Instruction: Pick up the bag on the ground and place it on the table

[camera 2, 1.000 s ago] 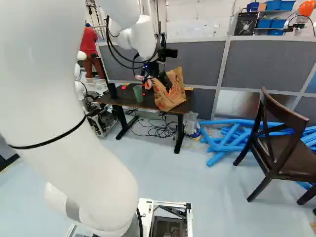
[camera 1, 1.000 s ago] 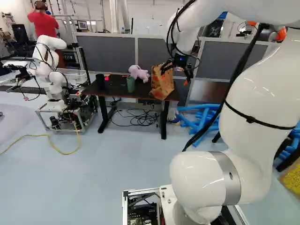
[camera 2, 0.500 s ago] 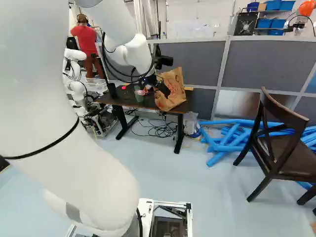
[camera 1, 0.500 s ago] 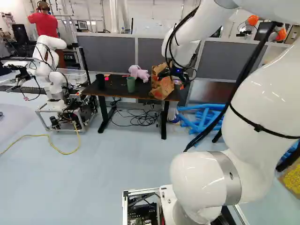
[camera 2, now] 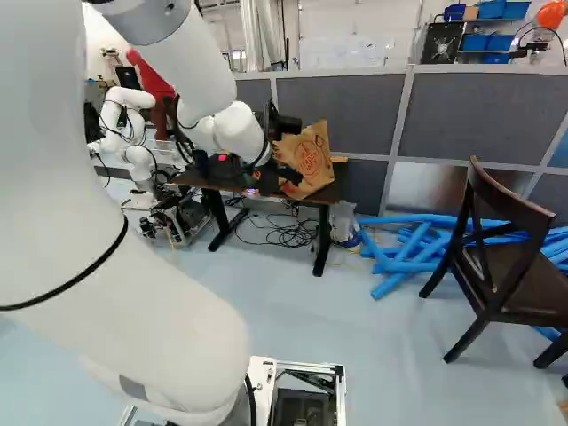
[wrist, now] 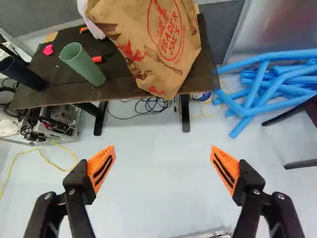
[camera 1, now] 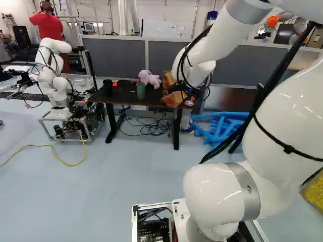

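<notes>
Lower in both base views than before, the gripper [wrist: 162,149] hangs, fingers [wrist: 101,168] wide and empty; the bag [wrist: 161,49] rests on the bench [wrist: 115,83], so placing looks done.

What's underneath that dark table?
Black cables lie tangled on the floor between the legs. The tabletop covers its own underside, and the legs hide whatever is right behind them.

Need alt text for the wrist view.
Paper bag on the dark table, out ahead of the jaws, which are wide open and not touching it. Green cup and black cup share the tabletop; blue tubes lie heaped on the floor past the table's other end.
</notes>
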Tool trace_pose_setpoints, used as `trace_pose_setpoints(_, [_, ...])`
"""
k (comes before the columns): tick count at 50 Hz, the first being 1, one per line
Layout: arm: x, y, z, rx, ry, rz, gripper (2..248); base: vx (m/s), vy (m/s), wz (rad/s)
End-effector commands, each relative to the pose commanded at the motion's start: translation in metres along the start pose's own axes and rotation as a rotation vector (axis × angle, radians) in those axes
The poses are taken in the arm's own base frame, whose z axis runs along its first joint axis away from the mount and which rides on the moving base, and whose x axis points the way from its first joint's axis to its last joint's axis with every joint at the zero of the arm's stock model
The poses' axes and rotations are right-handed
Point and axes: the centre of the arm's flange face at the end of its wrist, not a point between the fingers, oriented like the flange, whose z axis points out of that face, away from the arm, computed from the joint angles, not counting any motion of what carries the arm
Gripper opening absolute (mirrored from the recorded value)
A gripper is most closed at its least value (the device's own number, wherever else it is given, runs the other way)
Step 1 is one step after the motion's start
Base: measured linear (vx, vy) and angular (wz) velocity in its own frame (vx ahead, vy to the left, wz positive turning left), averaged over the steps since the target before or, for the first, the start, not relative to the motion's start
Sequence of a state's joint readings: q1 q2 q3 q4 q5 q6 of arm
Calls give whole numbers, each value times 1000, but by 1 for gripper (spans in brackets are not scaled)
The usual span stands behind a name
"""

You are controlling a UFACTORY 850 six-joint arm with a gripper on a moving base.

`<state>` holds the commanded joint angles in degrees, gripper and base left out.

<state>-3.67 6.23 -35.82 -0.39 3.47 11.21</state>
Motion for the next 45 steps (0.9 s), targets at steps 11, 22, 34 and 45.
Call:
trace_pose_setpoints(11, [-31, 1, 0, 22, 76, -41, 247, 0, 0, 0])
trace_pose_setpoints(22, [-59, 3, -3, 41, 144, -77, 247, 0, 0, 0])
trace_pose_setpoints(34, [-86, 5, -7, 56, 211, -111, 247, 0, 0, 0])
trace_pose_setpoints(45, [-109, 7, -11, 68, 264, -138, 247, 0, 0, 0])
